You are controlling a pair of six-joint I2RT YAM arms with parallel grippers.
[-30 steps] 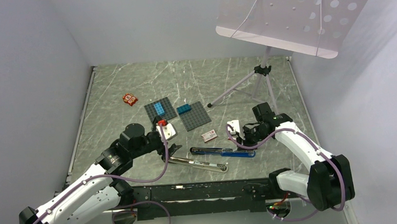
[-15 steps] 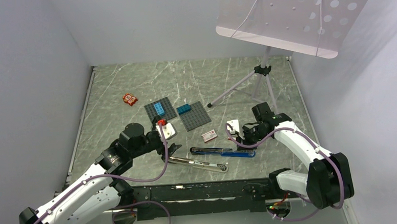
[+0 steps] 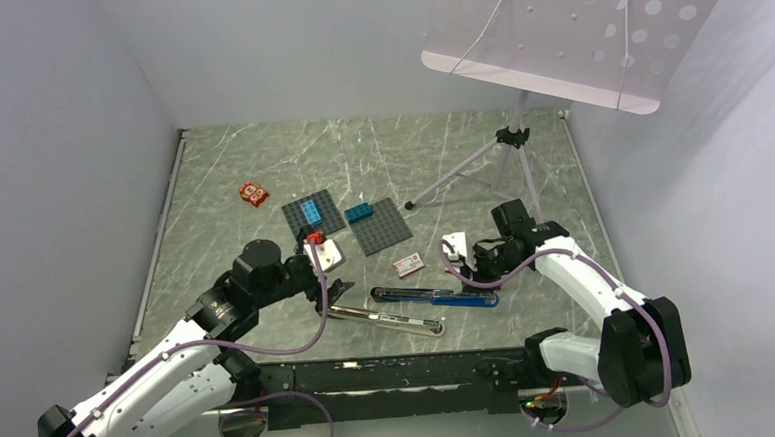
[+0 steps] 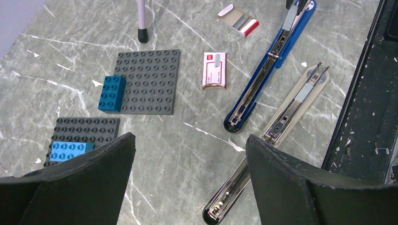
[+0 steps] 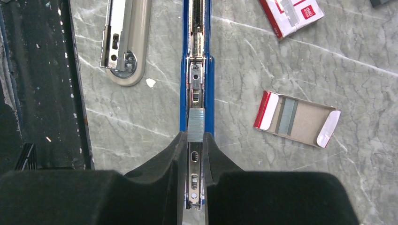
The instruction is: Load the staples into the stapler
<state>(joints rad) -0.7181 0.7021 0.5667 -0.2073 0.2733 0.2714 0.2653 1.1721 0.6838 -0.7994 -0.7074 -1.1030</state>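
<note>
The blue stapler (image 5: 195,47) lies opened flat on the table, its metal channel facing up. My right gripper (image 5: 195,136) is shut on a grey strip of staples (image 5: 195,123), held right over that channel near the stapler's rear end. Beside it lies the open staples tray (image 5: 295,118) with a red end and more strips inside. The white box with red print (image 4: 214,70) sits behind the blue stapler (image 4: 270,70). My left gripper (image 4: 190,138) hangs open and empty above the table, over the tip of a beige stapler (image 4: 281,126).
Two dark grey studded baseplates (image 3: 380,225) with blue bricks lie behind the left gripper (image 3: 327,292). An orange-red tile (image 3: 254,193) sits far left. A tripod stand (image 3: 505,152) occupies the back right. The black front rail (image 4: 371,93) runs along the near edge.
</note>
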